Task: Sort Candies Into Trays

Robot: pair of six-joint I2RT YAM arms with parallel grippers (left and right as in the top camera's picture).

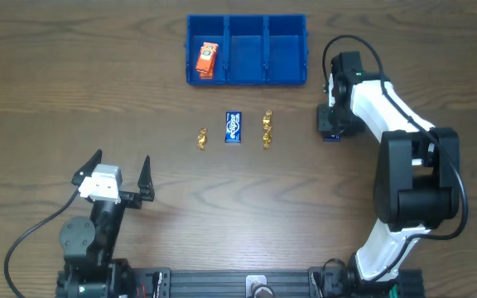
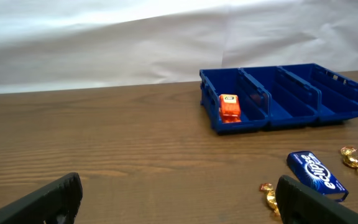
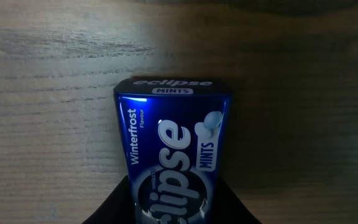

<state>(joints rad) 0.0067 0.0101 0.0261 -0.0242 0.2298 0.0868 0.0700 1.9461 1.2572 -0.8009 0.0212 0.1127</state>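
**Desk:** What is the right gripper (image 1: 331, 131) holding?

**Operator:** I have it pinching a held mint box (image 3: 173, 155). Its dark fingers (image 3: 124, 202) clamp the box's lower sides, and the lid end points away from the wrist. That box sits to the right of the tray (image 1: 247, 82), off its near right corner. I can't tell whether the box touches the table (image 1: 73, 99) or hangs just above it.

**Desk:** And the left one?

**Operator:** My left gripper (image 1: 122, 170) is spread wide and touches nothing. It is raised above the near left of the table, well apart from the candies.

**Desk:** What lies around?

**Operator:** The tray is blue with three compartments. An orange candy (image 1: 207, 60) lies in its left compartment. In front of the tray is a row of things, each apart from the next: a single gold candy (image 1: 203, 138), a loose mint box (image 1: 233, 127), then a pair of gold candies (image 1: 267, 131). The pair is nearest the right gripper. Nothing stands between the row and the tray.

**Desk:** Anything you can't make out?

**Operator:** The fingers hide the bottom of the held mint box. From above, the right arm's wrist covers most of that box, and only a blue sliver shows. In the left wrist view, one finger overlaps the single gold candy.
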